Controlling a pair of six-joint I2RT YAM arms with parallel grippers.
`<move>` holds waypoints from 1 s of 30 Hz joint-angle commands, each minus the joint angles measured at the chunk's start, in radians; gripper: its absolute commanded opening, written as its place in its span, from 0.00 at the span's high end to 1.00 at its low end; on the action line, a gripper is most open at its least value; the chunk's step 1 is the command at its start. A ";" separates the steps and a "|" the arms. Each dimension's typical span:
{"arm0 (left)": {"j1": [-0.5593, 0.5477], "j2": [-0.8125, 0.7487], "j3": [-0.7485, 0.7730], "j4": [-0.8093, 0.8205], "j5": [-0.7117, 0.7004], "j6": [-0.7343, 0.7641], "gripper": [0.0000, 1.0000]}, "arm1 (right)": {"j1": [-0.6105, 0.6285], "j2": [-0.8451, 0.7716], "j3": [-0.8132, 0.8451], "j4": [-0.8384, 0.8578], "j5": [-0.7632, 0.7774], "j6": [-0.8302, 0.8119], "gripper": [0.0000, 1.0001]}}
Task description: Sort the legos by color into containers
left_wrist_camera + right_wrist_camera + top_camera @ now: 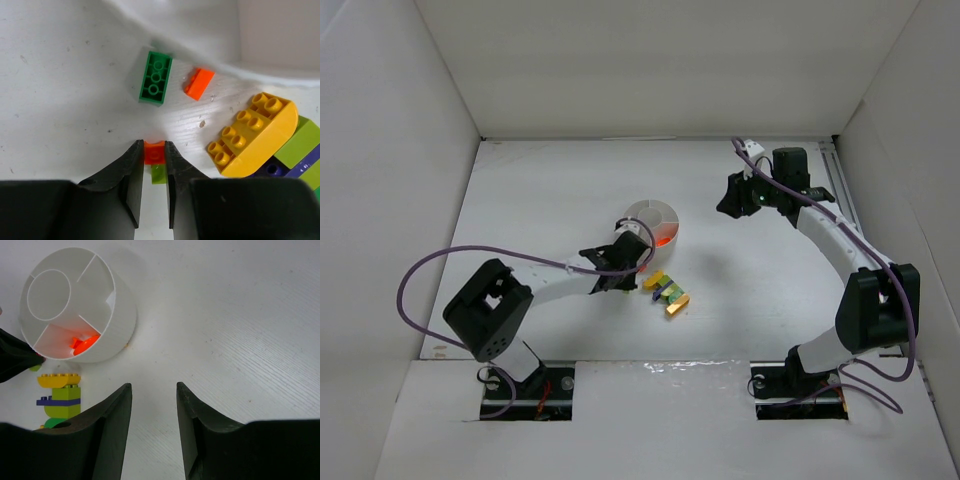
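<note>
Bricks lie loose on the white table (60,75) in the left wrist view, and the left gripper (154,149) at the bottom centre of the frame has its jaws pinching a small orange-red brick (154,153) by its sides, low against the surface. A lime-green bit (159,174) shows just beneath that brick, between the fingers. Above, near the upper middle, a dark green brick (155,77) lies studs-down, with an orange piece (199,83) just beside it to the right. At the right edge sits a multicolour clump (280,150), with a rounded yellow brick (252,134) on lime-green and purple parts. In the right wrist view the round white divided dish (120,325) fills the upper left; one wedge compartment, the lower one in frame, holds orange-red pieces (82,344), and the central well (48,294) shows nothing in it. The clump sits below the dish at the lower left. The right gripper (154,390) hangs well apart from the dish, its jaws spread with only table between them.
</note>
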 commanded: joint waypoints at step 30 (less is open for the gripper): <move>-0.058 -0.195 0.266 0.158 0.001 0.450 1.00 | 0.010 0.030 0.057 -0.001 -0.044 0.012 0.53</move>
